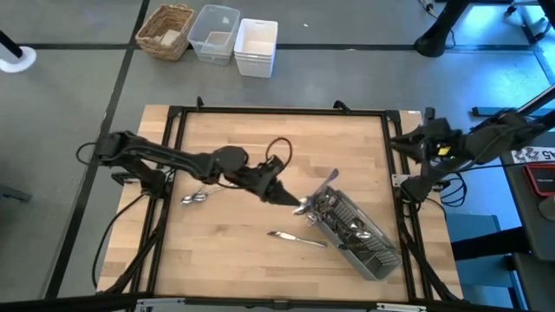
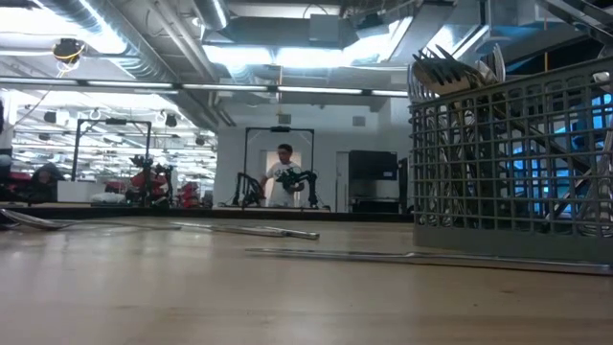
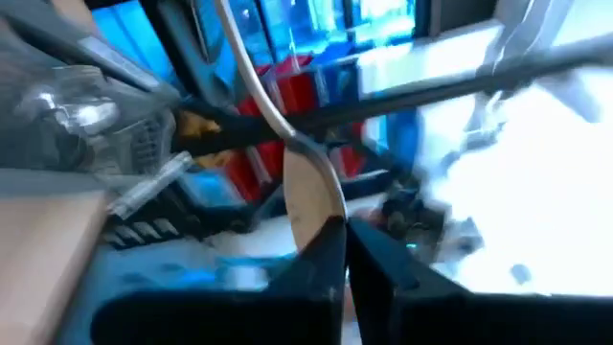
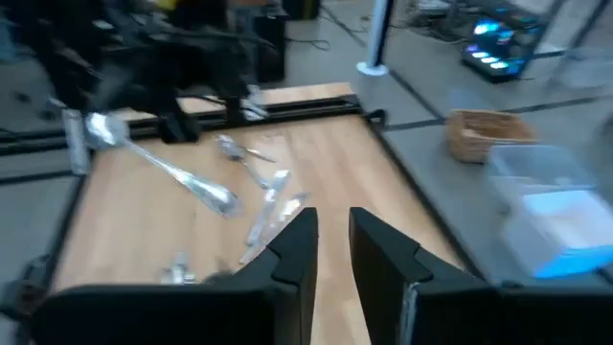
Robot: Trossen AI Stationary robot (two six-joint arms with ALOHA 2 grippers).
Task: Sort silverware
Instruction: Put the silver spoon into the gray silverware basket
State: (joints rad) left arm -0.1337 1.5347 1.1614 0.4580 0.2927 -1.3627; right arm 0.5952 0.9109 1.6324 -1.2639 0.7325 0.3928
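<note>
You have the cutlery caddy (image 1: 364, 236) lying at the worktop's (image 1: 234, 260) right front, cutlery inside it. A table knife (image 1: 295, 237) lies just left of it; two spoons (image 1: 198, 197) lie far left, under the left arm.

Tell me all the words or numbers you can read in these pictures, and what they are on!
None can be read for sure.
White tag by the right arm: dark characters, too small to read.
Grey slatted plastic cutlery caddy, wicker basket, clear plastic bin: no writing visible.
</note>
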